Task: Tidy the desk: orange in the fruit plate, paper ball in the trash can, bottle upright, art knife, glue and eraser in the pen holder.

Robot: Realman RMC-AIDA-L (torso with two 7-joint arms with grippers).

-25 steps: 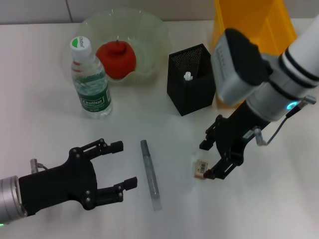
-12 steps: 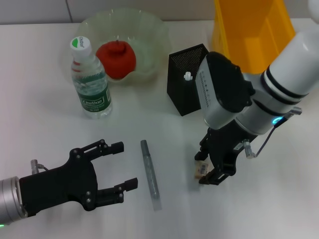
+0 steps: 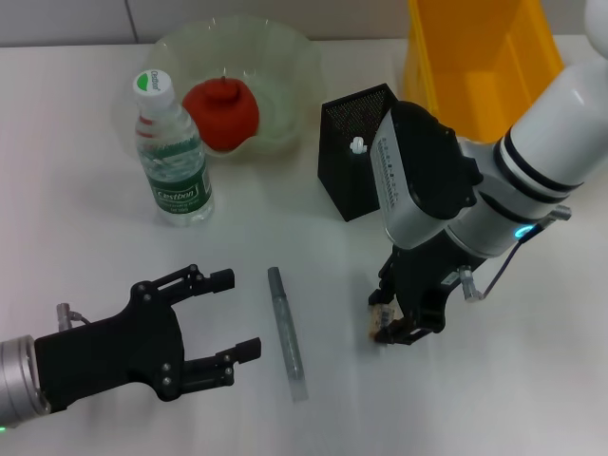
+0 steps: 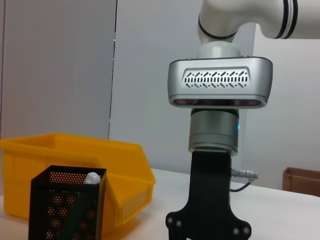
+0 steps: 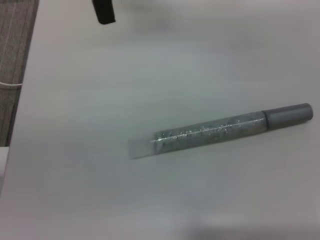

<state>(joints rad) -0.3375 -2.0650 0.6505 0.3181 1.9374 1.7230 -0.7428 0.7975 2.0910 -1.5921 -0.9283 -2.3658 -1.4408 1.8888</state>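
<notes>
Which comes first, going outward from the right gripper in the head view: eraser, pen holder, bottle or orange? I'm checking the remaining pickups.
Measured from the right gripper:
1. Eraser, right at its fingertips on the table.
2. Pen holder, straight behind it.
3. Bottle on the table and orange in the fruit plate, far back-left; too close to call.

The fruit plate (image 3: 285, 57) looked like translucent glossy glass, the bottle (image 3: 171, 152) clear shiny plastic, the pen holder (image 3: 366, 157) matt black metal mesh. Between the right gripper's (image 3: 397, 321) matt black fingers, the eraser (image 3: 381, 318) showed a printed paper label.
</notes>
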